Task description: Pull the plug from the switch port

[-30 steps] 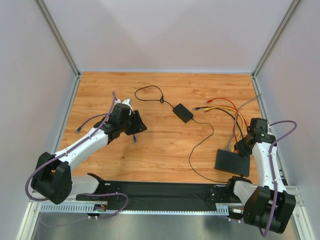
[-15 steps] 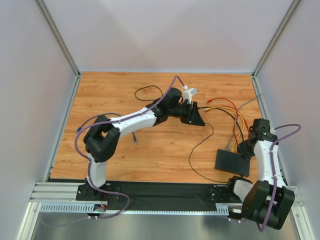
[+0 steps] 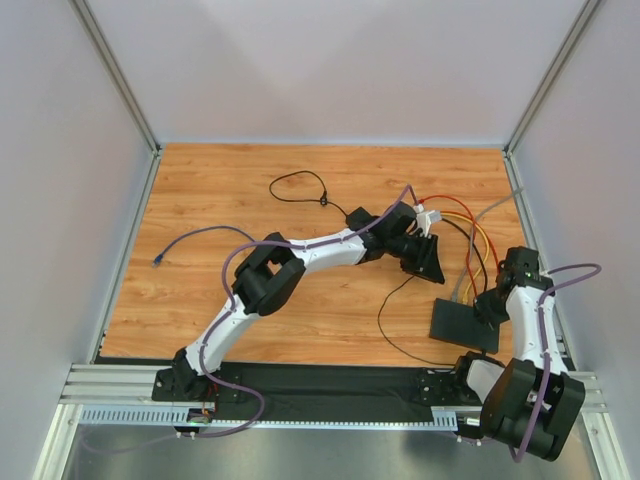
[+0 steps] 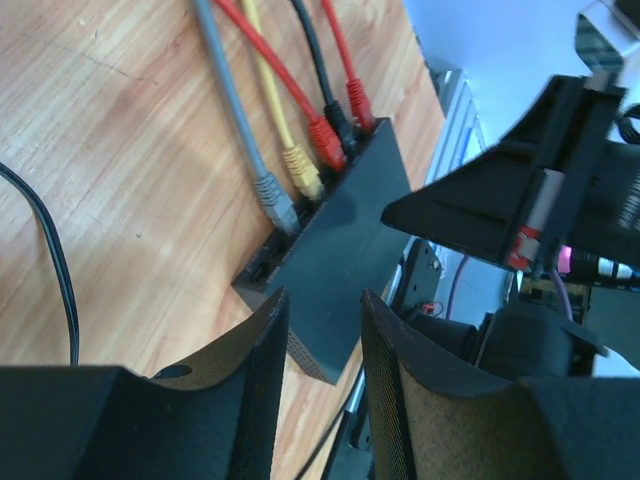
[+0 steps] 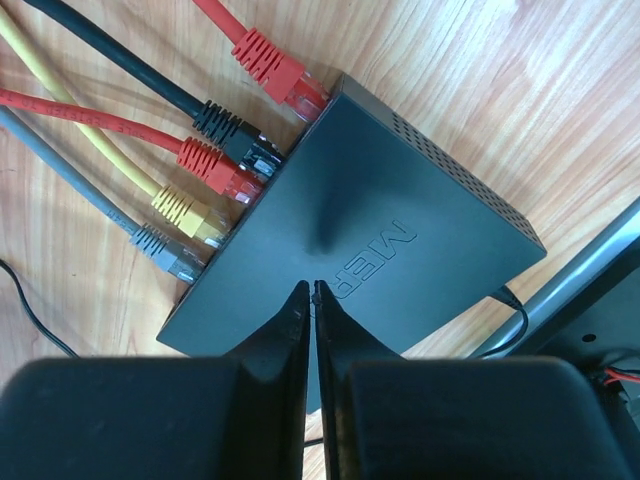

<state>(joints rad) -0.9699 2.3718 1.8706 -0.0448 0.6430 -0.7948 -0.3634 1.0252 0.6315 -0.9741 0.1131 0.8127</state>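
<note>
**Left gripper** (image 3: 425, 256)
- Top view: at 3 o'clock of the table (image 3: 250, 190); its jaws cannot be made out from here.
- The right gripper (image 3: 490, 303) is at the far edge of the switch (image 3: 460, 325), which lies flat at 4 o'clock.
- 5 cables (image 3: 470, 235) leave the switch toward 12 o'clock.
- A thin black cord (image 3: 395, 300) loops at its 9 o'clock.
- The power adapter (image 3: 357, 215) is partly under the left arm.
- A blue cable (image 3: 190, 238) lies well apart at 9 o'clock.

**Left wrist view**
- The jaws are partly apart with nothing between them, above the table just short of the switch.
- 5 plugs (image 4: 303, 170) sit along its 10 o'clock edge: grey, yellow, red, black, red.
- The right gripper comes in from 3 o'clock over the lid, beside the plugs.

**Right wrist view**
- The right fingers (image 5: 290, 330) are pressed together and hold nothing.
- Their tips are over the lid; contact cannot be told.
</note>
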